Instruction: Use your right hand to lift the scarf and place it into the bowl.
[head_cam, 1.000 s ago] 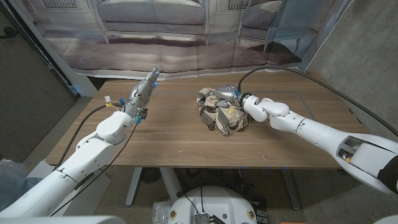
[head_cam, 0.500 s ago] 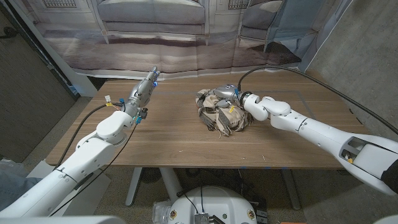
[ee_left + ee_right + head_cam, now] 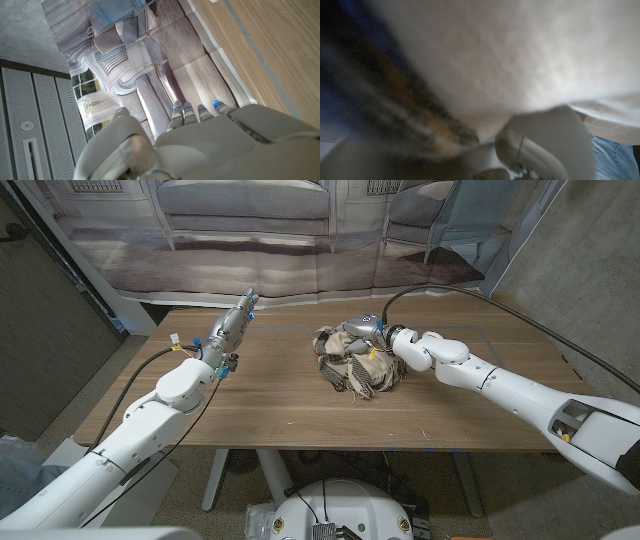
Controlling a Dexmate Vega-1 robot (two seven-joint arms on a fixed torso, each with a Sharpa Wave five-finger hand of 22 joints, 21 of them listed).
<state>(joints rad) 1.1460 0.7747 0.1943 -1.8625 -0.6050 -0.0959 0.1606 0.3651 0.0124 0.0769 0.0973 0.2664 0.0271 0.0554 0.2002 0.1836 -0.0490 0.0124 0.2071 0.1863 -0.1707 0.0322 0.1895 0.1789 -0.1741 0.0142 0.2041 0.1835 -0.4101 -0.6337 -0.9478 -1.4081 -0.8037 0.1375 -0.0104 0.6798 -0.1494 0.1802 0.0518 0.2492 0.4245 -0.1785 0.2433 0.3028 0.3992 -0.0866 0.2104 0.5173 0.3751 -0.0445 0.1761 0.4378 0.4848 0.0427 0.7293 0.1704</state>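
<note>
In the head view, your right hand (image 3: 362,331) sits at the top of the crumpled scarf (image 3: 356,366), just right of the frame's centre on the wooden table (image 3: 270,400). Its fingers are buried in the cloth, so I cannot tell whether they have closed on it. Over the last second the hand has crept slightly up and back in the frame, and the heap has changed shape a little beneath it, its left edge pushed slightly to the left. That does not settle it either way, with most of the scarf still resting on the table. I cannot make out a bowl here; it may be hidden under the fabric, so check before you carry anything. Your left hand (image 3: 235,325) is raised over the table in the upper left of centre, fingers straight and together, holding nothing, and it has barely moved.

In the left wrist view, that hand (image 3: 200,145) shows its back with fingers (image 3: 187,111) extended towards the printed backdrop (image 3: 125,65).

In the right wrist view, pale blurred scarf fabric (image 3: 510,55) presses close against the lens.
</note>
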